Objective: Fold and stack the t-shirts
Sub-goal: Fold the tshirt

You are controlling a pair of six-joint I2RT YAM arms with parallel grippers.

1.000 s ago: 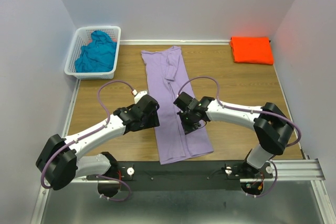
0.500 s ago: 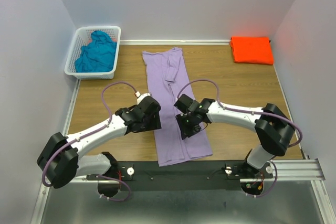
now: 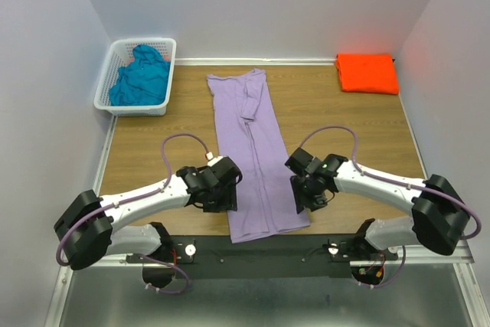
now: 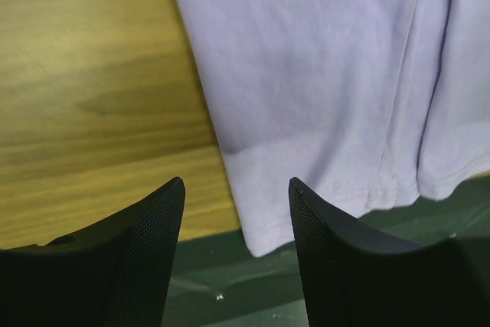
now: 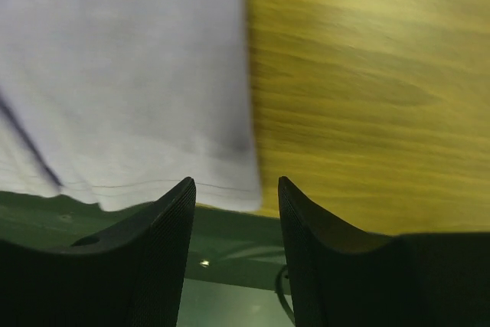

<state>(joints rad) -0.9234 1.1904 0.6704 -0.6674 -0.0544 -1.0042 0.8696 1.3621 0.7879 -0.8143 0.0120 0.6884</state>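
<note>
A lavender t-shirt lies flat in a long narrow strip down the middle of the wooden desk, running from 12 o'clock to 6 o'clock. Its sides are folded inward, and its near hem laps just over the desk's near edge. The cloth looks light, soft and limp. It would likely sag and crumple if lifted at one point, so the two near hem corners seem the best places to pinch it, both at once.

The left claw sits at the hem's 7 o'clock corner, with its fingers parted and holding nothing. The corner of the shirt lies in the gap between them. The right claw mirrors it at the 5 o'clock corner and is likewise spread and empty. Whether either touches the cloth cannot be told.

An orange t-shirt lies folded at 1 o'clock. A teal t-shirt is bunched up in a white basket at 11 o'clock.
</note>
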